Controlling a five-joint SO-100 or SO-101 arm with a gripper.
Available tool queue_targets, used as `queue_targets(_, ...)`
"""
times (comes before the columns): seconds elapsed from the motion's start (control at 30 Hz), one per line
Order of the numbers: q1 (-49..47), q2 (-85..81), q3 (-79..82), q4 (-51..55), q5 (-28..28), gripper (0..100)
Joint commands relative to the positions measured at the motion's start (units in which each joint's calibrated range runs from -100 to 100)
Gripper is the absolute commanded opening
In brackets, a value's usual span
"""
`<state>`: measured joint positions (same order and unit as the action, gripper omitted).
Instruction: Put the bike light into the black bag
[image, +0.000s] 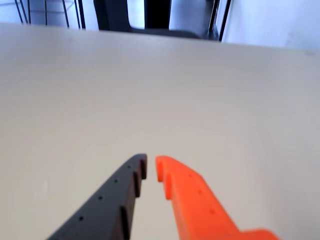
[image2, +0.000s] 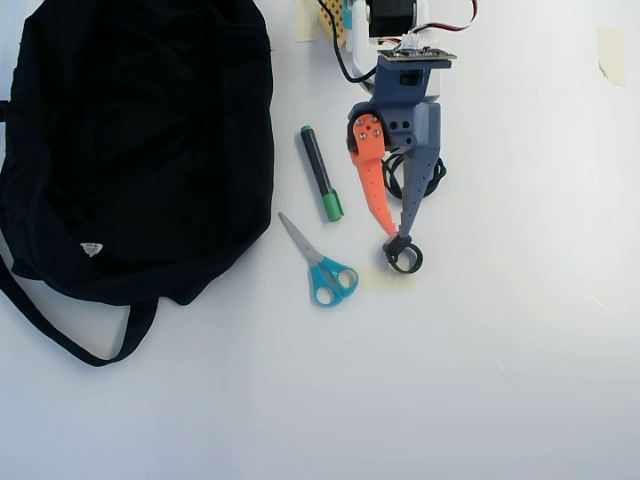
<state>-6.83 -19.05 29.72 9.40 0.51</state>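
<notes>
In the overhead view the bike light (image2: 403, 255), a small black body with a round loop strap, lies on the white table just past my fingertips. My gripper (image2: 393, 232) points down the picture, its orange and dark fingers meeting at the tips. The wrist view shows the gripper (image: 151, 162) shut with only a thin slit between the fingers and nothing held; neither the bike light nor the black bag appears there. The black bag (image2: 130, 140), large and soft with a white triangular label, fills the upper left of the overhead view, well left of the gripper.
A black marker with a green cap (image2: 320, 172) and blue-handled scissors (image2: 320, 265) lie between the bag and the arm. A coiled black cable (image2: 432, 180) sits under the gripper's dark finger. The bag's strap (image2: 60, 335) loops out at lower left.
</notes>
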Motion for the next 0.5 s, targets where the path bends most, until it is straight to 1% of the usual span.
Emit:
queue_targets(0.0, 0.18, 3.37, -8.51, -1.13, -0.04, 2)
queue_targets(0.17, 0.4, 8.43, -15.07, -0.62, 0.01, 2)
queue_targets(0.47, 1.6, 13.58, -21.36, -0.62, 0.01, 2)
